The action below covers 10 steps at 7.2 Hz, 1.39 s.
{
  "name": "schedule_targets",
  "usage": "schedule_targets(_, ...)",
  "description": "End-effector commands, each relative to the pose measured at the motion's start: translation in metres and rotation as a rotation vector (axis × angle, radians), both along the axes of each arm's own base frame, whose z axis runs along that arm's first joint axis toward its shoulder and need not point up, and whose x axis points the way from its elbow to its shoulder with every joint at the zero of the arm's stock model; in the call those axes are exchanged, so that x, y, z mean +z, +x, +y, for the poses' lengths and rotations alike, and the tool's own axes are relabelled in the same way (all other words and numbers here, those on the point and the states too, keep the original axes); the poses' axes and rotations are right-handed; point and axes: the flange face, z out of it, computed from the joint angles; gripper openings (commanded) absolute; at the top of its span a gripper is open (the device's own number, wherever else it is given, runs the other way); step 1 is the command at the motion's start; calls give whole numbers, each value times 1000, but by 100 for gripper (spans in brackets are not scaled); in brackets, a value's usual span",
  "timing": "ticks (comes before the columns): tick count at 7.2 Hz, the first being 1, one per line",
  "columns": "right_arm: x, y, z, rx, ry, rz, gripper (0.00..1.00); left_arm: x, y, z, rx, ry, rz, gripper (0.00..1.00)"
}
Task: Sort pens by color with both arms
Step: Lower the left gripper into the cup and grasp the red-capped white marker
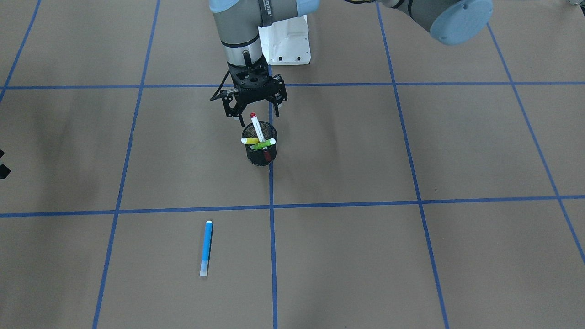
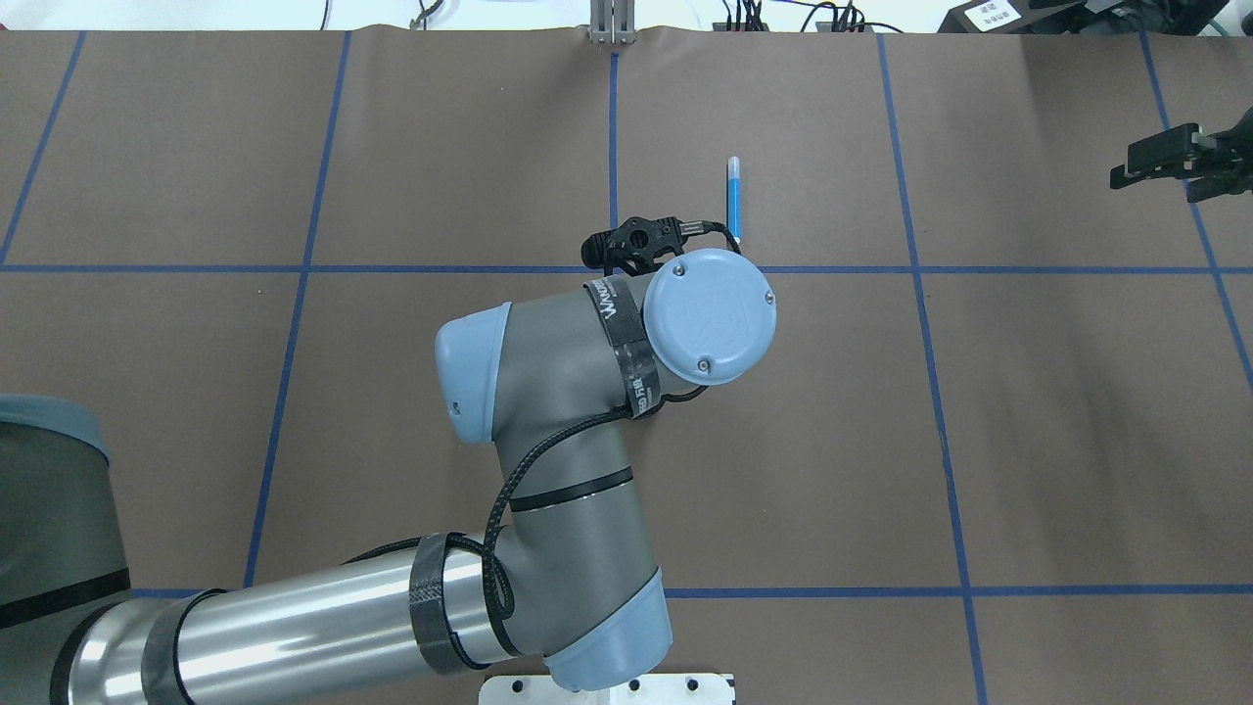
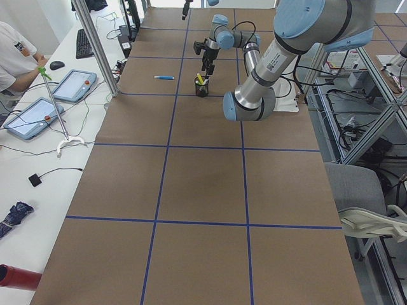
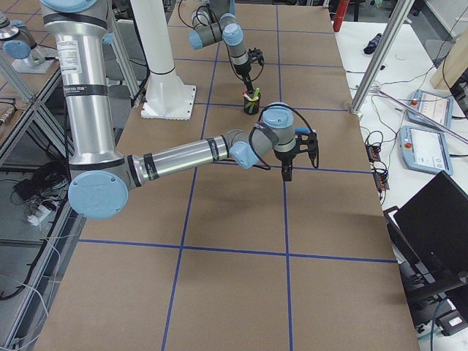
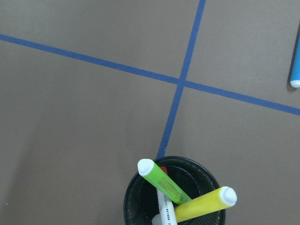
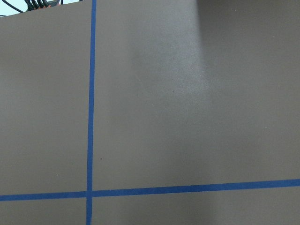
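A black mesh cup holds three pens: a yellow one, a light green one and a white one with a red cap that stands tallest. The left wrist view shows the cup from above with the green pen and the yellow pen. The blue pen lies flat on the table, apart from the cup. My left gripper is open and empty just above the cup, its fingers either side of the red cap. My right gripper hovers far off to the right. Its jaws are open.
Brown paper with blue tape grid lines covers the table. The white pedestal base stands behind the cup. My left arm's wrist hides the cup in the overhead view. The right wrist view shows only bare paper and tape.
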Motion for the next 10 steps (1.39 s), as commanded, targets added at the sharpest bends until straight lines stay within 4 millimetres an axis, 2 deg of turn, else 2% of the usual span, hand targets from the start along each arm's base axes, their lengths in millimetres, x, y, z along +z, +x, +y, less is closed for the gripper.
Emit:
schedule_targets(1, 1, 1, 0, 5, 1, 4, 100, 0, 7, 9, -30, 60, -21, 82)
schedule_targets(4, 0, 1, -1, 4, 12, 12, 100, 2, 23, 30, -49, 135, -55, 82)
schedule_targets(6, 0, 2, -1, 3, 15, 13, 100, -1, 22, 29, -54, 149, -58, 78)
schedule_targets(8, 4, 3, 1, 3, 9, 15, 100, 3, 26, 28, -53, 149, -71, 73)
schedule_targets(10, 4, 4, 1, 5, 9, 15, 100, 10, 33, 26, -51, 145, -89, 72)
